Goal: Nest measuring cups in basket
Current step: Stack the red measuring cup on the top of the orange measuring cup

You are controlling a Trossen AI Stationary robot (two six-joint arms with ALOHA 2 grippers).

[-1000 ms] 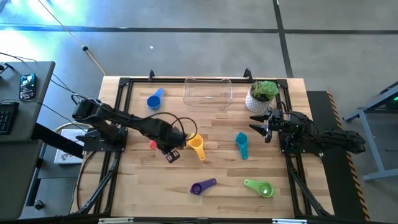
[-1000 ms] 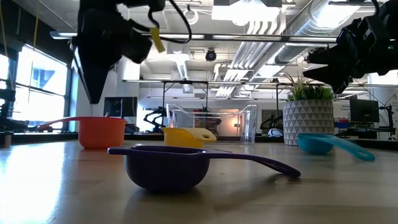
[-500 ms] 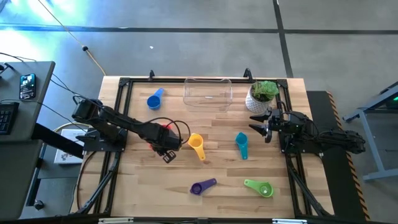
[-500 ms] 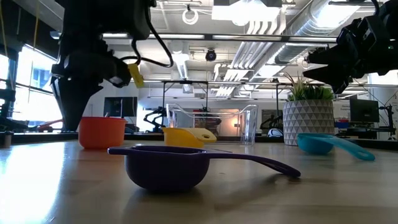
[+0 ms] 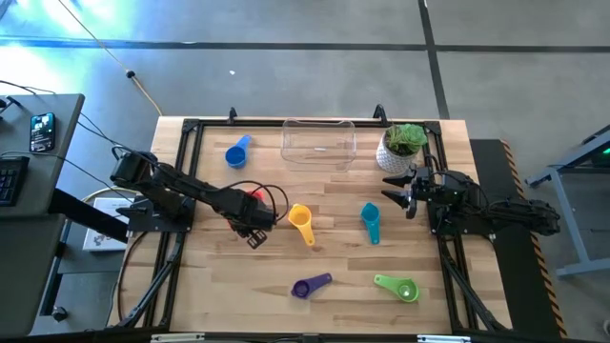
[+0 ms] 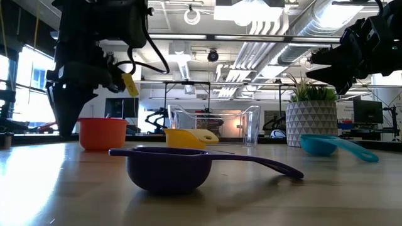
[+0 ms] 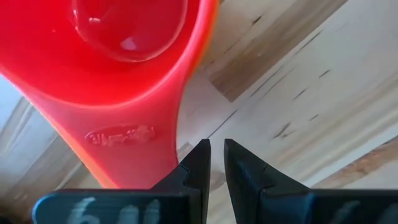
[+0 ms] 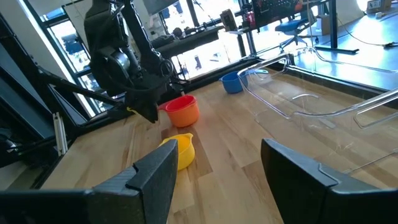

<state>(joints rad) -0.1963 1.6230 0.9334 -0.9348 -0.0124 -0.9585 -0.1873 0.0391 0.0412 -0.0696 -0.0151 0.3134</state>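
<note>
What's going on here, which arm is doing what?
Left gripper is down at the red cup, fingers nearly closed beside its handle, not visibly gripping it. Right gripper waits open near the plant. The basket holds no cups yet. The blue cup, yellow cup, teal cup, purple cup and green cup lie scattered on the table.

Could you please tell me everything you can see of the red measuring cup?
The red measuring cup is glossy plastic, a round bowl with a flat handle bearing an embossed mark. It sits upright on the wooden table, apparently nested with an orange cup. The left end effector is at its handle, fingers nearly closed beside it.
</note>
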